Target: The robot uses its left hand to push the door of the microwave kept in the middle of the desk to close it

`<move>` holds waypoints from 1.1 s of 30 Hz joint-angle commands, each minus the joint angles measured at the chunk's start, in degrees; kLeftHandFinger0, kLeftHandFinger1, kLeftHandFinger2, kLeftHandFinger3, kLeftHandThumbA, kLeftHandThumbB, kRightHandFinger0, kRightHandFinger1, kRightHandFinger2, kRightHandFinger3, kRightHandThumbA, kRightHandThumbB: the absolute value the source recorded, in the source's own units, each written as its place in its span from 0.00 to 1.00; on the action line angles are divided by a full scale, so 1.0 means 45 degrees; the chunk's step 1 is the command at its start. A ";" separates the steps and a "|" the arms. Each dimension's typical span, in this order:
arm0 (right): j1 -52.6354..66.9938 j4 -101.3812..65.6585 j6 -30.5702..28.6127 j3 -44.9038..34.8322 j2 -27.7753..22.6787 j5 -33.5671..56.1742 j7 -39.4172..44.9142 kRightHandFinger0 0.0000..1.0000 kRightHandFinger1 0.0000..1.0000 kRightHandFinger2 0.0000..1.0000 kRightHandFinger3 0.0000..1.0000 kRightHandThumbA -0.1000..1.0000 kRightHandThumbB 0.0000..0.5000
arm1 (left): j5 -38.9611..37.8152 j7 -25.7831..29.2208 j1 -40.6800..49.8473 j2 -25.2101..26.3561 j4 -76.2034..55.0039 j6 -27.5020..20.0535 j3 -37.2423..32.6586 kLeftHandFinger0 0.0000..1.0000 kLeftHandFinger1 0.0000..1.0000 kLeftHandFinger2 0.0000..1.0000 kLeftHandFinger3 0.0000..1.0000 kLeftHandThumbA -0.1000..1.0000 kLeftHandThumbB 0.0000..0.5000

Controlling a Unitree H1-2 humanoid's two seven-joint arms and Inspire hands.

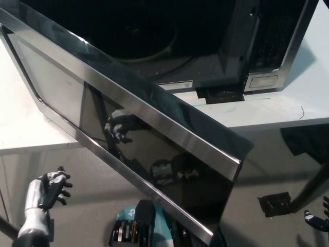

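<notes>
The black microwave (205,46) fills the top of the head view, its cavity open. Its glossy door (128,123) with a steel rim swings out toward me, running from upper left to lower right. My left hand (51,186) is at the lower left, below the door's bottom edge and apart from it, open with fingers spread. A dark reflection of the hand shows in the door glass. Only the fingertips of my black right hand (317,216) show at the lower right edge, far from the door.
The white desk (20,128) lies under the microwave, its front edge crossing the view. Below it is grey floor with a dark floor plate (275,203) at lower right. A dark cloth or bag (308,139) hangs at the right.
</notes>
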 commanded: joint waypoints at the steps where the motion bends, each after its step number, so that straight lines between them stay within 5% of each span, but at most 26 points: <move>1: -0.0538 -0.0800 -0.0055 -0.0196 -0.0888 0.0072 -0.0185 1.00 1.00 1.00 1.00 0.62 0.00 | 0.0181 -0.0938 0.1268 0.0865 -0.4749 0.2408 -0.0223 0.41 0.46 0.53 0.54 0.64 1.00; 4: -0.0548 -0.0840 -0.0019 -0.0210 -0.0971 0.0084 -0.0156 1.00 1.00 1.00 1.00 0.62 0.00 | 0.0477 -0.1261 0.1790 0.1235 -0.5736 0.1433 -0.0539 0.70 0.73 0.77 0.76 0.63 1.00; 6: -0.0551 -0.0862 -0.0001 -0.0214 -0.1007 0.0091 -0.0144 1.00 1.00 1.00 1.00 0.62 0.00 | 0.0974 -0.1445 0.1890 0.1624 -0.5642 -0.0850 -0.0793 0.91 0.91 0.93 0.91 0.60 1.00; 7: -0.0534 -0.0850 -0.0004 -0.0207 -0.0990 0.0093 -0.0145 1.00 1.00 1.00 1.00 0.62 0.00 | 0.1285 -0.1466 0.1825 0.1812 -0.5827 -0.1127 -0.0919 1.00 0.99 1.00 0.98 0.60 0.96; 8: -0.0509 -0.0832 -0.0010 -0.0198 -0.0965 0.0096 -0.0145 1.00 1.00 1.00 1.00 0.62 0.00 | 0.1808 -0.1578 0.1583 0.2193 -0.6255 -0.1873 -0.1150 1.00 1.00 1.00 1.00 0.55 0.84; 10: -0.0429 -0.0874 0.0012 -0.0181 -0.0948 0.0094 -0.0145 1.00 1.00 1.00 1.00 0.62 0.00 | 0.1791 -0.1666 0.1415 0.2398 -0.6747 -0.2059 -0.1306 1.00 1.00 1.00 1.00 0.49 0.76; 13: -0.0327 -0.0967 0.0069 -0.0158 -0.0958 0.0086 -0.0146 1.00 1.00 1.00 1.00 0.62 0.00 | 0.2410 -0.2043 0.0632 0.3025 -0.7888 -0.2187 -0.1792 1.00 1.00 1.00 1.00 0.33 0.51; 20: -0.0228 -0.1098 0.0207 -0.0079 -0.0993 0.0016 -0.0121 1.00 1.00 1.00 1.00 0.62 0.00 | 0.3810 -0.2794 -0.1474 0.3409 -0.8971 -0.1870 -0.2901 1.00 1.00 1.00 1.00 0.00 0.33; 28: -0.0079 -0.1138 0.0302 0.0065 -0.1015 -0.0093 -0.0044 1.00 1.00 1.00 1.00 0.62 0.00 | 0.5515 -0.2774 -0.3832 0.2669 -0.7116 -0.4176 -0.4789 1.00 1.00 1.00 1.00 0.00 0.21; 33: -0.0067 -0.1110 0.0307 0.0117 -0.0983 -0.0097 -0.0044 1.00 1.00 1.00 1.00 0.62 0.00 | 0.6807 -0.2688 -0.4190 0.2507 -0.6231 -0.5260 -0.5893 1.00 1.00 1.00 1.00 0.00 0.00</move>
